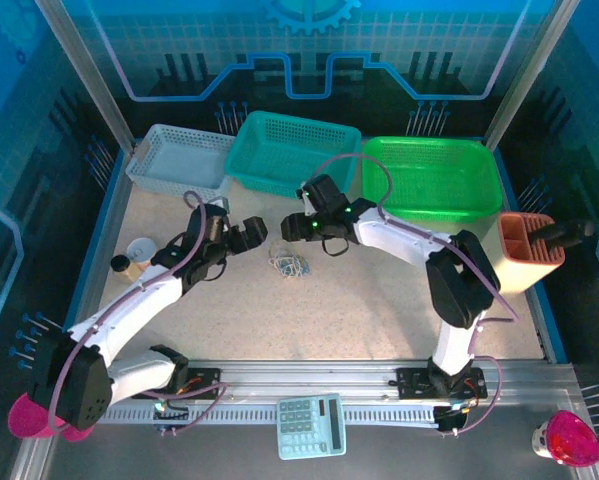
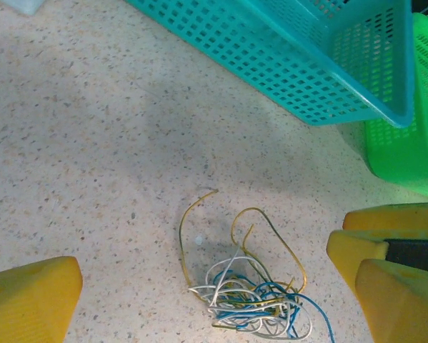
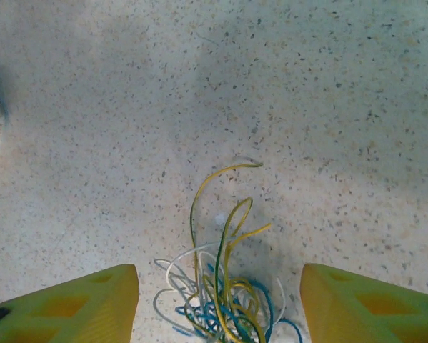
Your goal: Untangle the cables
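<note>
**Fig.** Cable heap and both grippers in front of the teal basket (image 1: 279, 180). The cables (image 1: 291, 264) lie on the table (image 1: 379, 310) as one knotted heap of yellow, blue and white strands. The heap is just in front of the basket's near wall and clear of it. The left gripper (image 1: 262, 235) stands before the left part of that wall, beside the heap, with its jaws spread fully and nothing between them. The right gripper (image 1: 293, 228) hangs between the basket and the heap. Its jaws are parted to either side of the strands and grasp none.

Likely hazards:
- The strands are thin and springy, so closing jaws may pinch several at once. The whole heap would then drag along the table instead of one wire coming free.
- A single wire may slip out from between the pads.
- Two grips pulling apart across the knot could tighten it.
- A loose yellow loop may snag on the basket's mesh if the heap is carried too close to it.
</note>
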Controlling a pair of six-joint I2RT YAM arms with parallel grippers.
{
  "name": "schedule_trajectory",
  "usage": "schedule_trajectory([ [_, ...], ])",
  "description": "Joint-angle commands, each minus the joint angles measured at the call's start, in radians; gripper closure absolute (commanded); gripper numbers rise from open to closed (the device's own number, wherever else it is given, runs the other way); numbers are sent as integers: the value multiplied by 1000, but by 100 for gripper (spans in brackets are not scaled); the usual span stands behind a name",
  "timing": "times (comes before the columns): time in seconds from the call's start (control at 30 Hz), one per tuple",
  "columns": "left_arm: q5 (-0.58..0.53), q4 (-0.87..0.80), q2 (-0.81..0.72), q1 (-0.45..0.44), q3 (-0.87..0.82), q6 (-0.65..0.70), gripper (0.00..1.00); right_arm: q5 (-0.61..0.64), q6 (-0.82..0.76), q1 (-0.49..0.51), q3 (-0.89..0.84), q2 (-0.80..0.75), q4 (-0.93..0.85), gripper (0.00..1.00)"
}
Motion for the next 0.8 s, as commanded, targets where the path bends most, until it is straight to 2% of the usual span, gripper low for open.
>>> schedule_trajectory([
  [0.0,32,-26,-37,45,-7,-64,1,8,-64,19,82,63,-136,38],
  [0.2,68,-16,-85,96,-37,-98,1,30,-95,28,133,129,-201,40],
  [0.63,76,-13,-94,103,-55,-113,1,-6,-102,37,137,143,-188,54],
  [0.77,73,-18,-100,103,-59,-119,1,-11,-109,37,149,156,-188,56],
])
